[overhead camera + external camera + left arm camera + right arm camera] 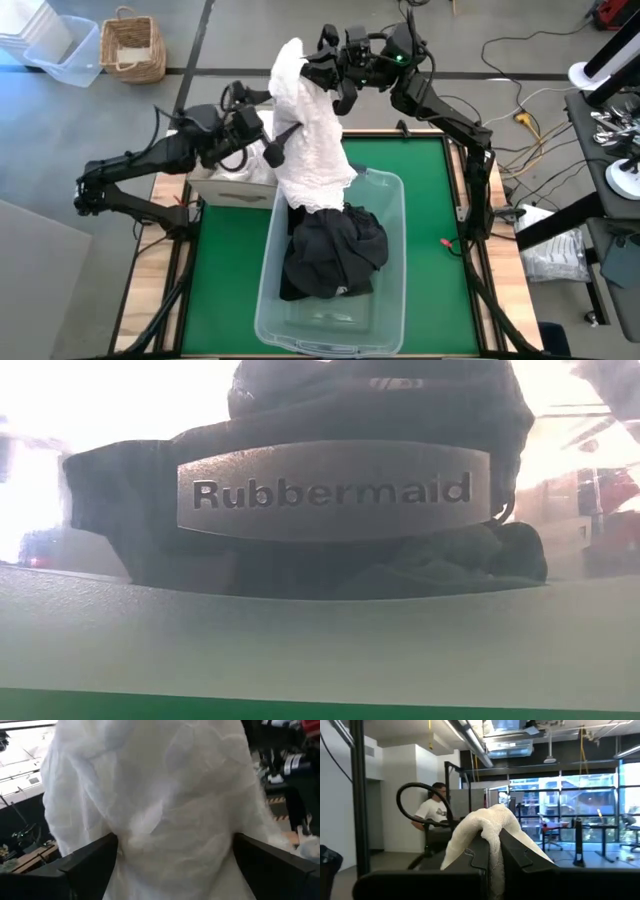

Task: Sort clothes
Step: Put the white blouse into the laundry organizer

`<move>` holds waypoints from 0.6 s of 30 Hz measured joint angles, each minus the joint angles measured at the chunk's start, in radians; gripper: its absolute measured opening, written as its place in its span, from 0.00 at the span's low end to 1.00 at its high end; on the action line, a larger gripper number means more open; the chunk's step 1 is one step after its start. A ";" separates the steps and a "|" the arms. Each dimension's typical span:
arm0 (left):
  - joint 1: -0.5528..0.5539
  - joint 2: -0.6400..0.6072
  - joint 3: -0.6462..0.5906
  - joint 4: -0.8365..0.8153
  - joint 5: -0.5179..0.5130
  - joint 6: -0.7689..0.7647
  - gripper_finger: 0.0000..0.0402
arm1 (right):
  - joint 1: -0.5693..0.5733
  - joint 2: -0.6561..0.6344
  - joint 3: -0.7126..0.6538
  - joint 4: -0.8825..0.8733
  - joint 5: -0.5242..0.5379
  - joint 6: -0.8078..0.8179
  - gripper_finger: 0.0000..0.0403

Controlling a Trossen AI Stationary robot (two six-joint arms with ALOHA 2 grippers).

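A white garment (pixel 310 140) hangs tall over the far end of the clear tub (pixel 390 300). Its lower end (pixel 318 200) rests on the dark clothes (pixel 335 250) heaped inside. My right gripper (pixel 318 72) is high above the table's far edge, shut on the garment's top. My left gripper (pixel 272 150) is open beside the garment's middle, on its left. In the left wrist view the white cloth (pixel 170 805) fills the gap between the spread fingers (pixel 90 860). The low view shows dark clothes (pixel 300 420) behind the tub's labelled wall (pixel 330 490). My right gripper (pixel 492 857) pinches the white garment near its upper end (pixel 492 832) between its two fingers. A hump of cloth (pixel 485 817) drapes over the fingertips. The rest hangs slack below, its lower end on the dark pile. My left gripper (pixel 175 845) has its open fingers on either side of the garment's middle; whether they touch the cloth I cannot tell.
A beige fabric box (pixel 228 185) sits left of the tub, under my left arm. The green mat (pixel 440 200) is bare to the tub's right. A wicker basket (pixel 132 45) and a clear bin (pixel 62 50) stand on the floor beyond. A person (pixel 432 810) stands in the room behind.
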 joint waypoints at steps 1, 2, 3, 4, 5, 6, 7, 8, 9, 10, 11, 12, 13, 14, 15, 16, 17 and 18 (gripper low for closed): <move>0.005 0.006 0.000 -0.003 0.007 0.009 0.91 | 0.002 0.000 0.000 -0.001 -0.005 0.007 0.03; 0.007 0.011 0.000 -0.002 0.020 0.020 0.89 | 0.002 0.000 0.000 -0.001 -0.014 0.014 0.03; 0.008 0.012 0.000 -0.002 0.030 0.028 0.87 | 0.003 0.000 0.000 -0.002 -0.019 0.015 0.03; 0.008 0.014 0.000 -0.002 0.041 0.037 0.84 | 0.004 0.000 0.000 -0.003 -0.019 0.015 0.03; 0.008 0.015 0.000 -0.002 0.047 0.045 0.80 | 0.004 0.000 0.000 -0.003 -0.019 0.015 0.03; 0.008 0.015 0.000 -0.002 0.048 0.050 0.75 | 0.004 0.000 0.000 -0.003 -0.019 0.015 0.03; 0.008 0.014 0.000 -0.005 0.049 0.052 0.70 | 0.004 0.000 0.000 -0.003 -0.019 0.015 0.03; 0.008 0.013 0.000 -0.010 0.049 0.052 0.64 | 0.004 0.000 0.000 -0.004 -0.019 0.015 0.03; 0.008 0.007 0.000 -0.019 0.048 0.053 0.57 | 0.001 0.000 0.000 -0.009 -0.018 0.015 0.03; 0.008 0.001 0.000 -0.034 0.048 0.053 0.49 | -0.003 -0.002 0.000 -0.020 -0.018 0.015 0.03; 0.008 -0.007 0.000 -0.046 0.045 0.053 0.41 | -0.006 -0.005 0.000 -0.036 -0.017 0.015 0.03; 0.008 -0.016 0.000 -0.056 0.043 0.053 0.33 | -0.011 -0.007 0.000 -0.053 -0.017 0.014 0.03; 0.008 -0.024 0.000 -0.069 0.042 0.053 0.24 | -0.015 -0.010 0.000 -0.073 -0.017 0.012 0.03; 0.008 -0.035 0.000 -0.079 0.043 0.053 0.15 | -0.019 -0.013 0.000 -0.095 -0.016 0.007 0.03; 0.008 -0.045 0.000 -0.089 0.043 0.055 0.08 | -0.025 -0.015 0.000 -0.118 -0.014 0.006 0.03; 0.008 -0.056 0.000 -0.096 0.043 0.056 0.04 | -0.029 -0.016 0.000 -0.140 -0.013 0.007 0.03; 0.008 -0.069 0.000 -0.100 0.041 0.057 0.04 | -0.034 -0.017 0.000 -0.163 -0.013 0.008 0.03; 0.008 -0.080 0.000 -0.103 0.028 0.060 0.04 | -0.040 -0.017 0.000 -0.190 -0.013 0.017 0.04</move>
